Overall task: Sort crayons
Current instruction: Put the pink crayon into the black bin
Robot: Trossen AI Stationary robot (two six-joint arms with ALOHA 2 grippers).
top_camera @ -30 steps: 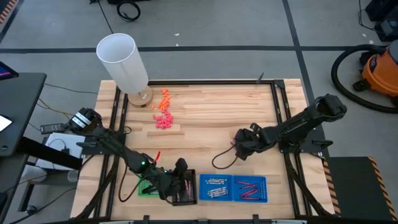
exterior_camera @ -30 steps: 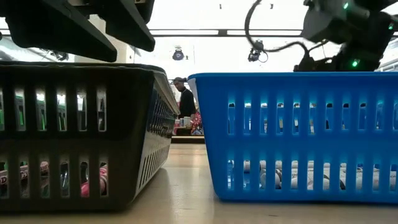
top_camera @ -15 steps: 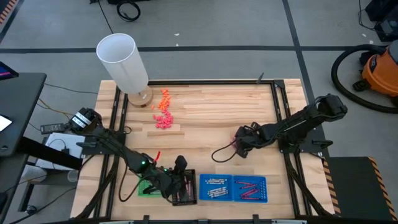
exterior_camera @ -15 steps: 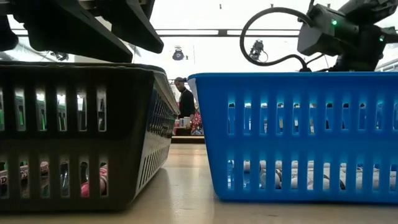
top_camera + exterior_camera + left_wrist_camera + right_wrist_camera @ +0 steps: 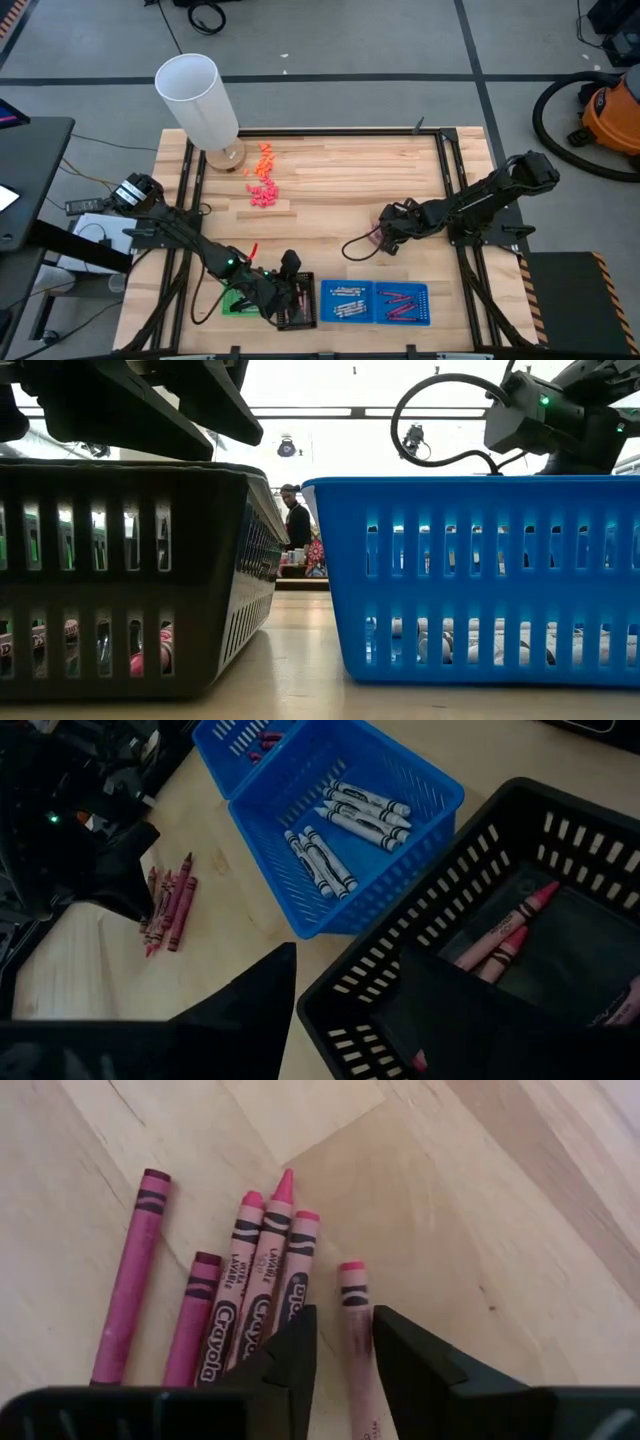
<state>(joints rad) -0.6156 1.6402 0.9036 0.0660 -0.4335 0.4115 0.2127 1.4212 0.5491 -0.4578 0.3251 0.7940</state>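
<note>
the right tool (image 5: 337,1345) is hanging low over the surface (image 5: 340,180), right above a small group of magenta crayons (image 5: 225,1295) that are lying loose on the wood. one pink crayon (image 5: 357,1330) is lying a little apart from the others, and it is sitting exactly in the gap between the two dark fingers (image 5: 290,1355) — its long axis is running along the gap, away from the wrist, so the fingers are standing one on each side of it. the jaws are partly closed around it, but it is not possible to tell if they are already pressing on it. the neighbour crayons are lying just beside the other side of one finger, nearly parallel, so the squeeze is needing care not to catch a second one.

the left tool (image 5: 330,1010) is standing partly open and empty over the black basket (image 5: 560,830), where some pink crayons (image 5: 505,935) are lying. the grey crayons (image 5: 335,830) are in the blue basket (image 5: 420,790) beside it. the loose group is lying well apart from the left arm — the right arm is clearly the nearer one.
</note>
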